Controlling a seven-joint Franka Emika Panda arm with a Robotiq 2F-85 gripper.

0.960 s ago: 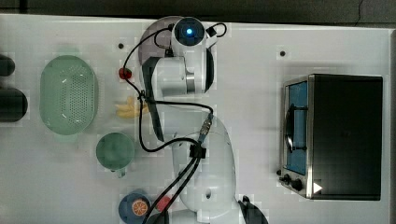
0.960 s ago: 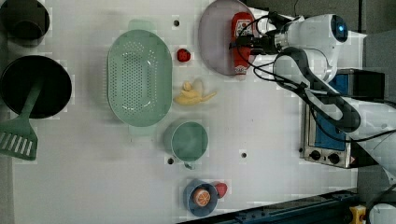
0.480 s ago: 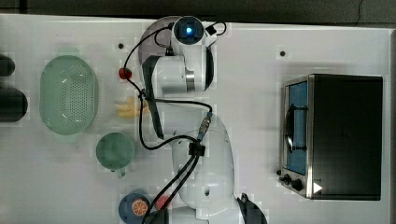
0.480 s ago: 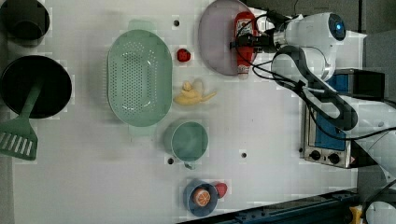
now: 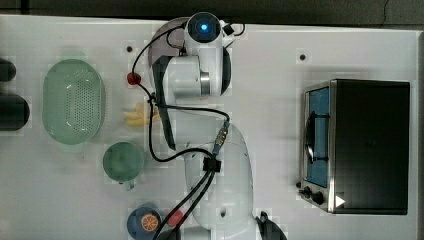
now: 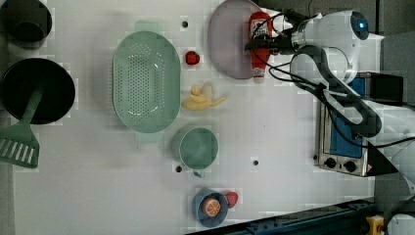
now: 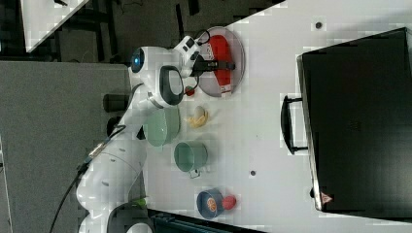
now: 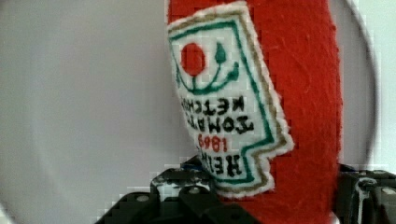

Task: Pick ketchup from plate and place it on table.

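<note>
The ketchup (image 6: 259, 34), a slim red bottle with a white label, lies along the left view's right side of the pale lilac plate (image 6: 227, 44). My gripper (image 6: 262, 46) reaches over it from the left view's right, shut on the bottle's middle. In the wrist view the ketchup (image 8: 303, 93) stands close up over the plate (image 8: 84, 93), with a dark finger (image 8: 187, 191) on each side of it. The right view shows the gripper (image 7: 221, 64) across the ketchup (image 7: 221, 51) on the plate (image 7: 241, 60). The arm hides most of the plate (image 5: 162, 37) in the top view.
On the white table (image 6: 274, 127), a small red piece (image 6: 192, 58) sits just beside the plate. Further off are a green perforated basket (image 6: 146, 81), a yellow peeled banana (image 6: 200, 100), a green mug (image 6: 198, 148) and a blue dish (image 6: 210, 208). A toaster oven (image 5: 360, 145) stands on the top view's right.
The jaws have come in from wide open onto the ketchup bottle. The arm has hardly moved over the plate.
</note>
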